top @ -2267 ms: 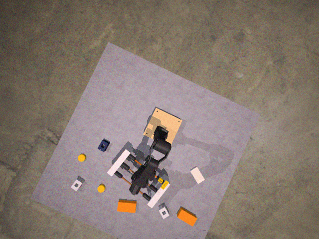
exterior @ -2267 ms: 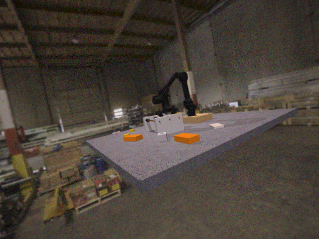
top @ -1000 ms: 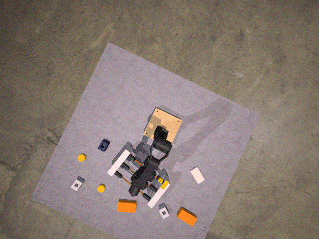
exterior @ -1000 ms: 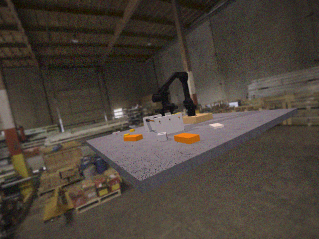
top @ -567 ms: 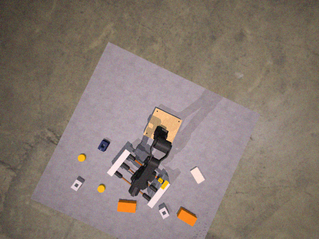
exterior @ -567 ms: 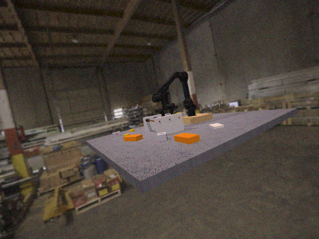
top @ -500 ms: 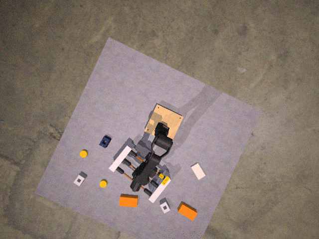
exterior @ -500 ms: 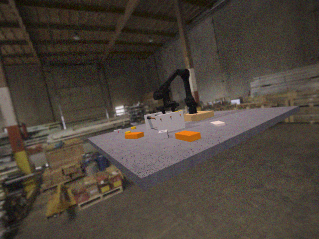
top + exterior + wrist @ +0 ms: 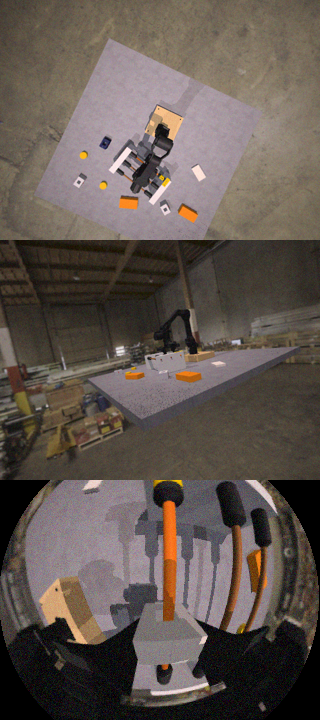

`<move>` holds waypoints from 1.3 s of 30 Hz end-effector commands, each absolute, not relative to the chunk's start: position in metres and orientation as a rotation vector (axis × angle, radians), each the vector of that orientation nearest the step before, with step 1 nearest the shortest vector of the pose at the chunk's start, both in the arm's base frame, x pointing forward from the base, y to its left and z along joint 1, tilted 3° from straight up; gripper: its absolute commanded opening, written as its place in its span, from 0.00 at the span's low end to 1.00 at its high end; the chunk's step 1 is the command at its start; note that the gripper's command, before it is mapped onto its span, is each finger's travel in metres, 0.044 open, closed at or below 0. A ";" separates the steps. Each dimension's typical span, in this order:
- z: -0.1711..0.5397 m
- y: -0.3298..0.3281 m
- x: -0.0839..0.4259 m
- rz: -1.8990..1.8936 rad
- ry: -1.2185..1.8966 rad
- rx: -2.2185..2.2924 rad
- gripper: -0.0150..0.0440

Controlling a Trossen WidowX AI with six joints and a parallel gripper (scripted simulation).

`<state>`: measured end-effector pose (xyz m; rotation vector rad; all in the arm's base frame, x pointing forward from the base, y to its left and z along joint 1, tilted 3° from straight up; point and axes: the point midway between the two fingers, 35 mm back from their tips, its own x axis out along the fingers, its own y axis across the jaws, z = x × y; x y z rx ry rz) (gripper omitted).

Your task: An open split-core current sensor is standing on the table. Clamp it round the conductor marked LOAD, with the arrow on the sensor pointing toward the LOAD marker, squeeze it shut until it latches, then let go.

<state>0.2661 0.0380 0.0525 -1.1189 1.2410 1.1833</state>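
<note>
The grey current sensor (image 9: 169,651) sits around the orange conductor (image 9: 170,545) in the wrist view, with the conductor running through its window. A yellow band (image 9: 168,484) (image 9: 161,177) marks one end of this conductor, and a yellow label (image 9: 165,182) sits on the near white panel. My gripper (image 9: 164,619) is shut on the sensor, between the two white panels. The black fingers flank the sensor and their tips are partly hidden. The arm hides the sensor in the top view. The arrow and the latch cannot be made out.
White panels (image 9: 120,160) (image 9: 160,192) (image 9: 168,362) stand either side, with other conductors (image 9: 237,580) (image 9: 261,580) beside mine. Orange blocks (image 9: 128,202) (image 9: 188,213), a dark blue part (image 9: 104,141), grey-white parts (image 9: 79,180) (image 9: 165,208), yellow discs (image 9: 83,155) (image 9: 103,185) and a pale block (image 9: 198,172) lie around.
</note>
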 end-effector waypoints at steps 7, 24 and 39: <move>0.052 0.038 0.266 1.183 1.241 -1.119 0.37; 0.053 0.038 0.266 1.184 1.242 -1.118 0.25; 0.053 0.038 0.268 1.185 1.243 -1.118 0.25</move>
